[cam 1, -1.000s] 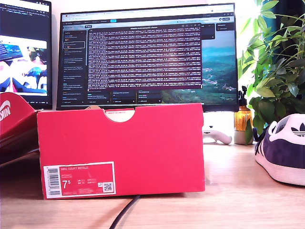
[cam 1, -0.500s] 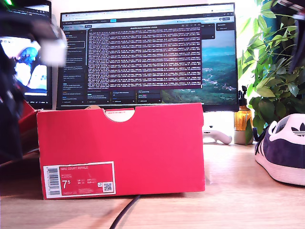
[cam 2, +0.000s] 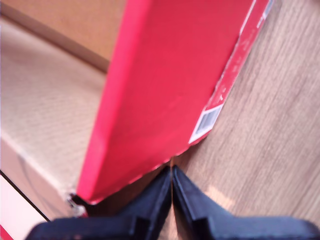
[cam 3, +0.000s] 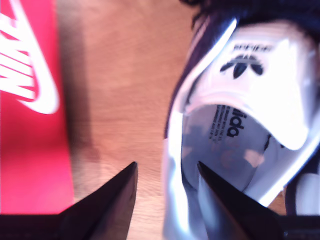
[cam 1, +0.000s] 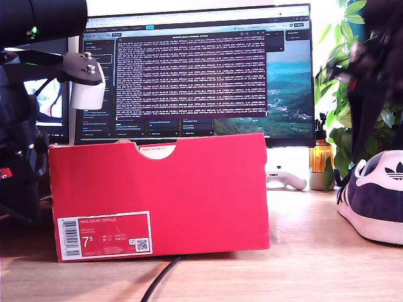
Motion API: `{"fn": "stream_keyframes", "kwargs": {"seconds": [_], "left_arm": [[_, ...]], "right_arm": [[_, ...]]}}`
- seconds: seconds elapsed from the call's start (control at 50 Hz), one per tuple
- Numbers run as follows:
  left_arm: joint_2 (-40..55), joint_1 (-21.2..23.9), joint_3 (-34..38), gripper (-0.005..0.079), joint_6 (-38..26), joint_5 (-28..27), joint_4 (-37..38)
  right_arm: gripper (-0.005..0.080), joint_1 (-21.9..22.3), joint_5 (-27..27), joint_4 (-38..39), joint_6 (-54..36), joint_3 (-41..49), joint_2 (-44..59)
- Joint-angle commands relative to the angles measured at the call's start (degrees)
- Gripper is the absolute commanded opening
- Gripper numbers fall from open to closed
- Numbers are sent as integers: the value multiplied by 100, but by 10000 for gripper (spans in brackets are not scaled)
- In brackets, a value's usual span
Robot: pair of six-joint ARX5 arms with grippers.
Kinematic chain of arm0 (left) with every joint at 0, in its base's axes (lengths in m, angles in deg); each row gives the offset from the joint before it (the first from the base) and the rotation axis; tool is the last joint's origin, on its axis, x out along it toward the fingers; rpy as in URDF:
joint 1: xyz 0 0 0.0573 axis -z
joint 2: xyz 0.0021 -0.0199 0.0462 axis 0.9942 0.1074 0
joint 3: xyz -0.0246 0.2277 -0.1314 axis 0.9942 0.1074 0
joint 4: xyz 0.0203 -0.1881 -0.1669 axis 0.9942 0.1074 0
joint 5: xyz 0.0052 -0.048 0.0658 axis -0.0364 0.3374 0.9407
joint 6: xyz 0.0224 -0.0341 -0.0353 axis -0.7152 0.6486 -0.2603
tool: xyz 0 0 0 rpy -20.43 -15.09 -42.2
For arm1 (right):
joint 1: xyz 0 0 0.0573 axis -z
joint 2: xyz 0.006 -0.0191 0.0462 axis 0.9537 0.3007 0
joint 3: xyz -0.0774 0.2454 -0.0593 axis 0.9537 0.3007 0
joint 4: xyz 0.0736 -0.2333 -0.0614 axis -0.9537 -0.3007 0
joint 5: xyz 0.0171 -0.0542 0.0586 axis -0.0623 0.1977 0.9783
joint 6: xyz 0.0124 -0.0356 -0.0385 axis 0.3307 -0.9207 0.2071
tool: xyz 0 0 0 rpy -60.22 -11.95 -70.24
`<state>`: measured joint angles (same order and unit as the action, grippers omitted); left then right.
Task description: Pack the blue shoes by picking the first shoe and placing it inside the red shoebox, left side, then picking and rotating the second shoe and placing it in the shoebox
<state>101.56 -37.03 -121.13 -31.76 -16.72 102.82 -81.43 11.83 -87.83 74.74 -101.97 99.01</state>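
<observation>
Wooden desk [cam 1: 302, 251] below monitor | red shoebox [cam 1: 160, 195] empty inside | blue shoe [cam 3: 240, 125] well clear of box, heel up | my second gripper [cam 3: 167, 197] open, empty, straddling heel wall: you center, then descend | my first gripper [cam 2: 172, 187] closed, empty, at box corner.

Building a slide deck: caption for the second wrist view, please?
My second gripper, open, hovers over the blue shoe beside the red shoebox.

Shoebox [cam 1: 160, 198] on table [cam 1: 315, 251], monitor [cam 1: 195, 69] behind; shoe [cam 1: 374, 201] at exterior view's right.
</observation>
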Motion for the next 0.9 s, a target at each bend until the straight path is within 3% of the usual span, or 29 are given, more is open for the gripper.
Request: {"fn": "stream_keyframes", "kwargs": {"seconds": [0.0, 0.32, 0.4, 0.52, 0.88], "left_arm": [[96, 20, -33, -18, 37, 0, -90], [96, 20, -33, -17, 37, 0, -90], [96, 20, -33, -17, 39, -2, -90], [96, 20, -33, -17, 39, -2, -90], [96, 20, -33, -17, 39, -2, -90]], "right_arm": [[341, -61, -90, 59, -28, -35, 168], [324, -114, -129, 479, -177, -35, 831], [234, -131, -127, 623, -195, -35, 901], [-25, -181, -111, 935, -223, -35, 907], [-13, -568, -52, 660, -236, -723, 881]]}}
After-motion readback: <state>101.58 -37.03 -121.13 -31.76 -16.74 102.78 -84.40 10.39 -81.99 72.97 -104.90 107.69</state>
